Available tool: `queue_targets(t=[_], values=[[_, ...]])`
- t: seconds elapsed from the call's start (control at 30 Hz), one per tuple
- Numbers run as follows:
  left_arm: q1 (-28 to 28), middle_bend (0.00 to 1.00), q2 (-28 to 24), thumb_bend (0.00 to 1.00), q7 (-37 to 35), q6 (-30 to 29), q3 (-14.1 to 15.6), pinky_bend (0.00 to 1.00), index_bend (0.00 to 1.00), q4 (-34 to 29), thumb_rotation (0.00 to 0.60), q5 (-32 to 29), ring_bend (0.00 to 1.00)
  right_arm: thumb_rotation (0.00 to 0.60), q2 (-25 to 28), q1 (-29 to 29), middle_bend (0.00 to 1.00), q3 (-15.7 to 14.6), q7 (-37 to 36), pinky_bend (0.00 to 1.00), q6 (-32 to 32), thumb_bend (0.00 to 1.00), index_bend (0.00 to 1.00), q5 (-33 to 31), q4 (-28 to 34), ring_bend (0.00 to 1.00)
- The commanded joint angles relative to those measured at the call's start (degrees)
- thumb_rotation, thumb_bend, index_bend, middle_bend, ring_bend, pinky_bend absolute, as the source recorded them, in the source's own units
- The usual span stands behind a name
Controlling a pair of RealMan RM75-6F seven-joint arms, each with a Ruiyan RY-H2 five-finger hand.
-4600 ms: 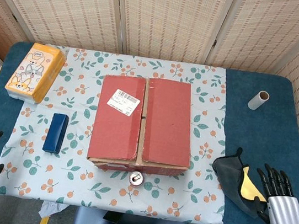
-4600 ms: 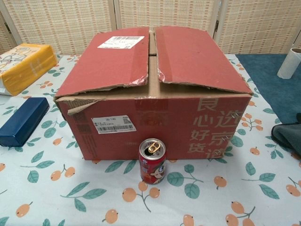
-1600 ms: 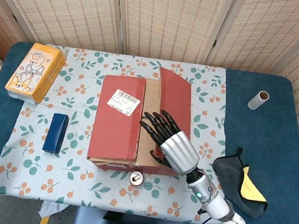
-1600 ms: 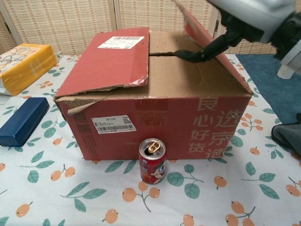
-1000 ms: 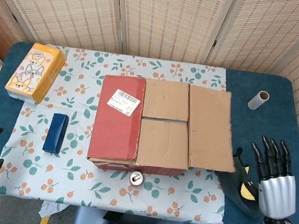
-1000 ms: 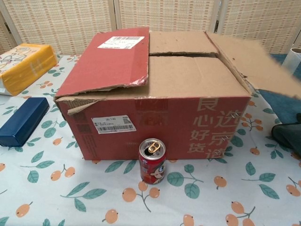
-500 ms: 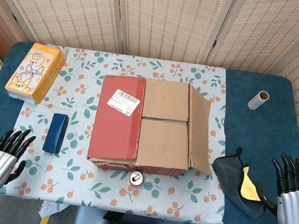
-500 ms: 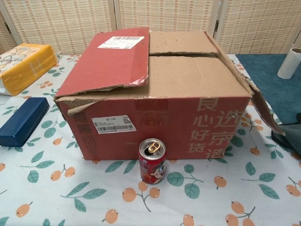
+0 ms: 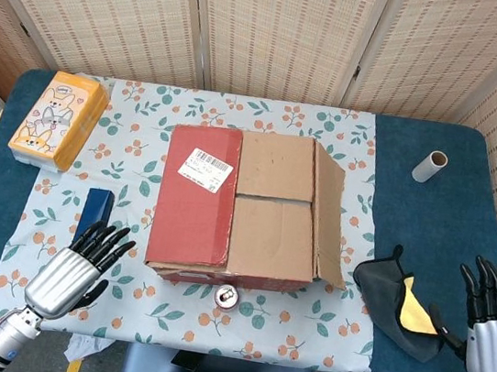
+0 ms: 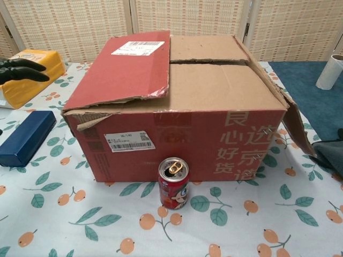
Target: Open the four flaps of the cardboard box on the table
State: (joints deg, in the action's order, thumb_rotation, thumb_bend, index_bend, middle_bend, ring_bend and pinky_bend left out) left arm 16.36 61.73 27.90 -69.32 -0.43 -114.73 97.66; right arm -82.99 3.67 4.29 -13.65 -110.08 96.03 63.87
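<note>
The red cardboard box (image 9: 217,274) (image 10: 177,142) stands mid-table. Its left top flap (image 9: 195,192) (image 10: 126,67), red with a white label, lies closed. The right top flap (image 9: 328,216) (image 10: 297,126) hangs down over the box's right side. Two brown inner flaps (image 9: 274,199) (image 10: 220,80) lie flat and closed. My left hand (image 9: 78,266) hovers open near the front left of the table, left of the box, fingers spread; its fingertips (image 10: 21,69) show at the left edge of the chest view. My right hand (image 9: 489,317) is open at the far right front, touching nothing.
A red drink can (image 9: 226,296) (image 10: 173,183) stands right in front of the box. A blue case (image 9: 95,206) (image 10: 24,138) and an orange tissue pack (image 9: 59,118) (image 10: 27,75) lie left. A dark cloth with yellow (image 9: 398,304) and a cardboard tube (image 9: 430,165) (image 10: 330,70) lie right.
My right hand lifted the right top flap, swung it outward and withdrew; the flap now hangs down the box's side. My left hand has moved right toward the box.
</note>
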Motion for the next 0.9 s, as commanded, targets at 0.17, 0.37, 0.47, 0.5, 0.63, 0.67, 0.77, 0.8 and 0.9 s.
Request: queue_targets(t=[0.17,0.37,0.47,0.5,0.63,0.67,0.77,0.8,0.9], values=[[2.6,0.00,0.2,0.41,4.3,3.0,-1.7,0.00,0.00,-3.2,0.600,-3.2,0.00,0.600,-0.2,0.1,0.00,0.4,-0.1,0.00,0.9,0.34,0.00,-0.3,-0.2,0.00],[6.1,0.00,1.2,0.39,0.9,6.0,-4.1,0.00,0.00,-3.9,0.600,-6.4,0.00,0.600,0.0,-0.1,0.00,1.0,-0.7,0.00,1.1,0.34,0.00,-1.0,-0.2,0.00],[7.9,0.00,1.5,0.39,-1.8,7.4,-5.0,0.00,0.00,-3.8,0.600,-6.8,0.00,0.600,0.4,-0.2,0.00,1.7,-1.3,0.00,1.0,0.34,0.00,-1.6,0.3,0.00],[8.3,0.00,1.7,0.39,-1.9,7.5,-5.2,0.00,0.00,-3.7,0.600,-6.6,0.00,0.600,0.5,-0.3,0.00,1.9,-1.5,0.00,0.7,0.34,0.00,-1.7,0.4,0.00],[9.5,0.00,2.9,0.39,-1.2,8.1,-5.1,0.00,0.00,-3.6,0.600,-6.3,0.00,0.600,2.2,-1.0,0.00,0.8,-6.0,0.00,0.8,0.34,0.00,-1.0,3.1,0.00],[9.8,0.00,3.5,0.39,-0.5,8.1,-5.2,0.00,0.00,-3.5,0.600,-6.3,0.00,0.600,3.0,-1.2,0.00,0.4,-7.4,0.00,1.1,0.34,0.00,-0.9,4.2,0.00],[10.6,0.00,5.0,0.39,1.1,8.4,-5.4,0.00,0.00,-3.6,0.600,-7.1,0.00,0.600,4.2,-1.5,0.00,0.3,-8.0,0.00,1.7,0.34,0.00,-1.3,5.6,0.00],[11.0,0.00,5.3,0.39,1.2,8.7,-5.5,0.00,0.00,-3.8,0.600,-7.6,0.00,0.600,4.3,-1.6,0.00,0.4,-7.8,0.00,1.8,0.34,0.00,-1.4,5.8,0.00],[12.2,0.00,6.1,0.39,2.0,9.7,-6.1,0.00,0.00,-4.2,0.600,-9.0,0.00,0.600,4.6,-1.6,0.00,0.8,-7.6,0.00,2.3,0.34,0.00,-1.8,6.3,0.00]])
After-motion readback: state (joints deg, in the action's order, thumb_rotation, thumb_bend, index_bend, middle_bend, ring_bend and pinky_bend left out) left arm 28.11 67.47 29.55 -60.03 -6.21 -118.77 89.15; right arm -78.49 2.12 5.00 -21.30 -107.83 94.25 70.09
